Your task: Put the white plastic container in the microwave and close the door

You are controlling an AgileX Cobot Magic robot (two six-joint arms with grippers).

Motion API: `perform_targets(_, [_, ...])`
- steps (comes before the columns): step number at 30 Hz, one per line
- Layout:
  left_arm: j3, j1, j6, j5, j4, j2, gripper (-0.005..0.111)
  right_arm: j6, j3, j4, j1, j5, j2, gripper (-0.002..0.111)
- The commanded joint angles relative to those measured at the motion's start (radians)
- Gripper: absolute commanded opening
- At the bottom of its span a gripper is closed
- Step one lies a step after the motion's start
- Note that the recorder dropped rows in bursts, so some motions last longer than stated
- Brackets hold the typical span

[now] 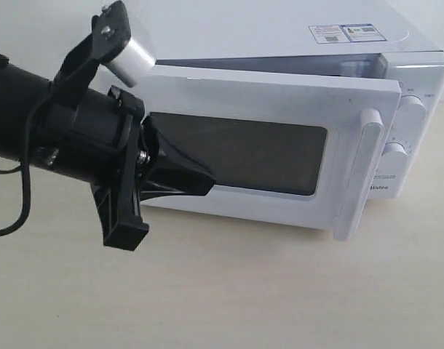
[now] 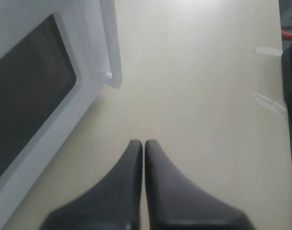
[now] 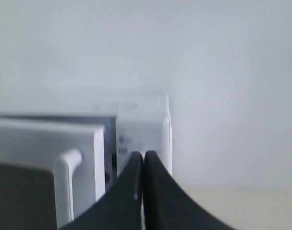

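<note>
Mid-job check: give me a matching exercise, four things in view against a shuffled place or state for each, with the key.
1 door
2 left pincer
3 sticker
4 dials

A at the microwave's front, right end in the exterior view
B ajar, gap along its top edge
C shut, tips at the dark window
D on top of the microwave

Pairs: 1-B, 2-C, 3-D, 4-A

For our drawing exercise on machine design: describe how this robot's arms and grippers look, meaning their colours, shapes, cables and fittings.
The left arm is a thick black tube with a thin black cable trailing from it. A black bracket on it carries a short white cylinder. The left gripper and right gripper both have smooth black fingers that taper to narrow rounded tips.
</note>
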Motion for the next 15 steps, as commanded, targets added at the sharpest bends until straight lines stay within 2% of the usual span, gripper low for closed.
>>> perform_targets(1, [0.012, -0.003, -0.012, -0.012, 0.032, -0.003, 0.004, 0.021, 0.0, -0.005, -0.002, -0.301, -0.004, 0.0])
perform_targets(6, [0.012, -0.003, -0.015, -0.036, 0.032, -0.003, 0.004, 0.021, 0.0, 0.005, -0.002, -0.502, -0.004, 0.0])
perform_targets(8, [0.012, -0.003, -0.019, -0.053, 0.032, -0.003, 0.004, 0.035, 0.0, 0.009, -0.002, -0.64, -0.004, 0.0])
perform_targets(11, [0.012, -0.003, -0.032, -0.1, 0.004, -0.003, 0.004, 0.155, 0.0, 0.006, -0.002, -0.775, -0.004, 0.0])
perform_targets(13, [0.012, -0.003, -0.032, -0.125, -0.018, -0.003, 0.004, 0.24, -0.052, -0.001, -0.002, -0.706, -0.004, 0.0])
perform_targets(15, [0.012, -0.003, -0.03, -0.134, -0.032, -0.003, 0.004, 0.358, -0.152, -0.053, -0.002, -0.507, -0.004, 0.0])
